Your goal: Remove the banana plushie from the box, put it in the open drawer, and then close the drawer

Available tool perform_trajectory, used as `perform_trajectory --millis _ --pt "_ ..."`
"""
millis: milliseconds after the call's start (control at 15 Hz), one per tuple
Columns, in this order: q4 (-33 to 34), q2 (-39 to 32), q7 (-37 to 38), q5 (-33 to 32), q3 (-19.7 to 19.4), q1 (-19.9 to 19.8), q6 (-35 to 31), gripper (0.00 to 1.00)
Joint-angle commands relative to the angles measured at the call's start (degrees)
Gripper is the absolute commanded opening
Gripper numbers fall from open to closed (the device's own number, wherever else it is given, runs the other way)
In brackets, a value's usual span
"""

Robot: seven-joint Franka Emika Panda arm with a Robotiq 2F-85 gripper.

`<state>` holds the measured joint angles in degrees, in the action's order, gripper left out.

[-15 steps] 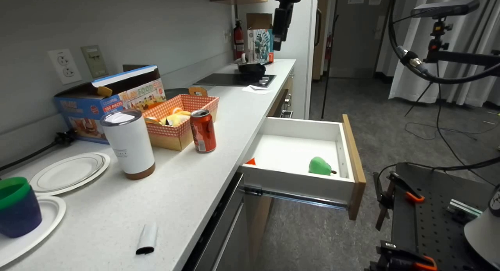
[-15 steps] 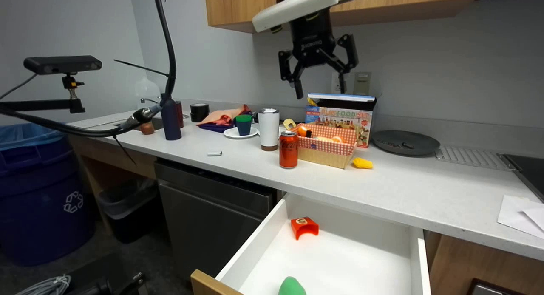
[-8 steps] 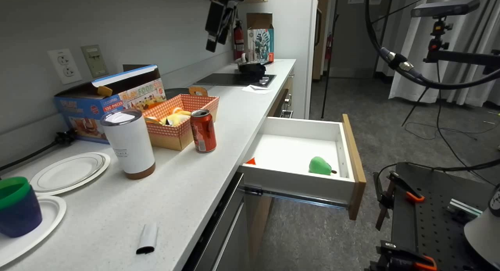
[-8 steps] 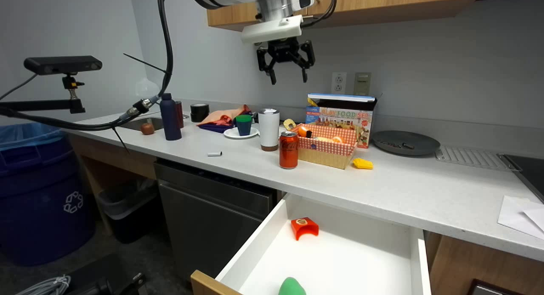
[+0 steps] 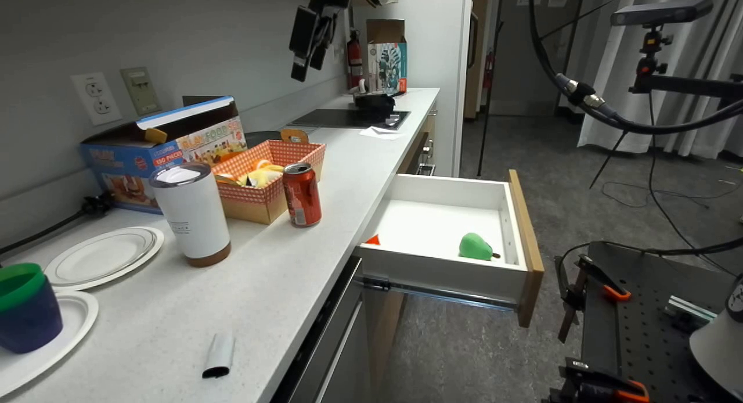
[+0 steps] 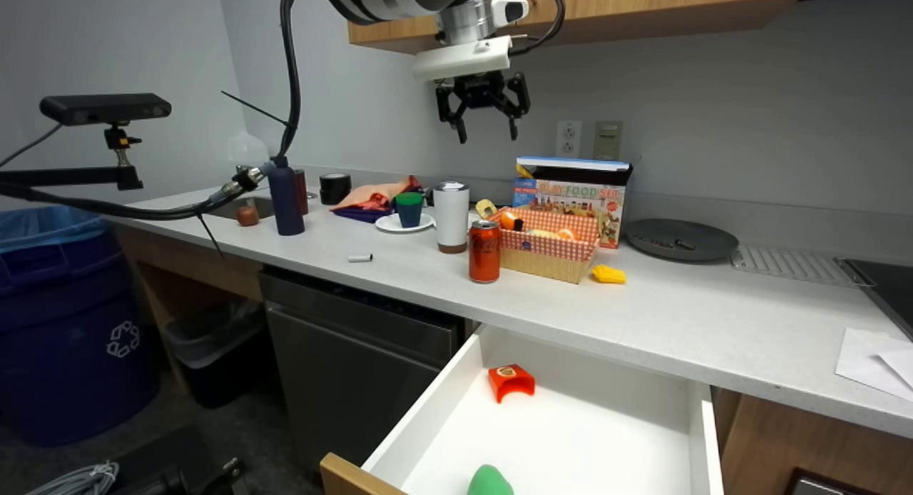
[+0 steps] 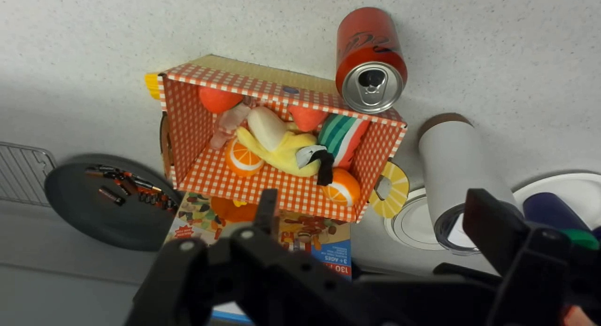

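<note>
robotiq gripper (image 6: 488, 135), jaws parted wide and holding nothing, hangs high above the counter (image 6: 677, 317). on it, inside a gingham-printed box (image 7: 184, 114), a half-peeled banana plushie (image 7: 287, 152) lies between rounded orange-half toys (image 7: 245, 158); it should prove light, squashy and grippy, best held across its plump yellow middle. a glossy metal coca-cola can (image 7: 370, 53) stands just beside.

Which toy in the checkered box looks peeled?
The yellow banana plushie: only its peel opens, baring pale flesh; the oranges and watermelon keep their rinds.

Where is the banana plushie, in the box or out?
In: the wrist view shows the banana plushie inside the box, alongside a toy watermelon slice.
</note>
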<state>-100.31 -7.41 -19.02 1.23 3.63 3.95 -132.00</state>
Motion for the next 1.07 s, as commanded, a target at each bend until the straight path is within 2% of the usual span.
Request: perform_trajectory --millis 0,467,667,1000 --pt "1.94 -4.14 -0.08 -0.20 0.48 -0.39 -3.25 1.00" --pt "12.44 -19.97 0.69 -0.88 1.53 -0.32 -14.08 1.00" --pt "18.81 -26.77 2.05 -2.76 0.88 0.05 -14.88 1.00" --pt "29.47 -36.77 3.01 -4.51 0.06 -0.23 -12.56 1.00"
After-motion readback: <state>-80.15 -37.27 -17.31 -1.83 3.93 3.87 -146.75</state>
